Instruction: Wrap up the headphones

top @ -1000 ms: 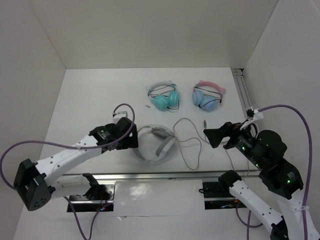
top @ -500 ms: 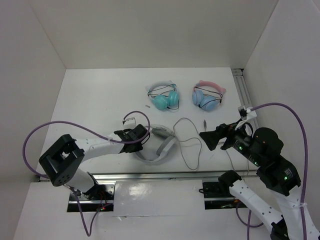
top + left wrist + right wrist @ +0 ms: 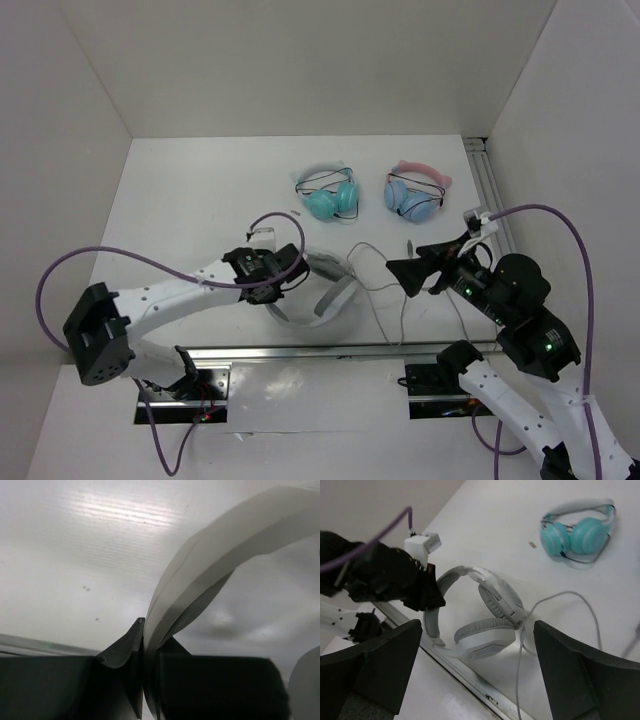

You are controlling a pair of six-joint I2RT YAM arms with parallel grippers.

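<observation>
Your left gripper (image 3: 150, 642) is clamped on the headband (image 3: 225, 545) of the headphones (image 3: 322, 290), which lie near the table's (image 3: 200, 200) front edge, between the arms. The band is smooth, stiff plastic, probably light but slippery, so grip across its flat. The cups (image 3: 485, 636) look softly padded. The thin cable (image 3: 560, 600) is limp and loops rightward. Your right gripper (image 3: 402, 270) hangs wide open near it.

The headphones (image 3: 487, 639) are smooth matt light-grey plastic, their ear cushions softer-looking. The table (image 3: 70, 555) is white, finely ribbed, with a dull sheen. The left gripper (image 3: 150, 647) is matt black plastic; the near rail (image 3: 330, 351) looks like brushed metal.
</observation>
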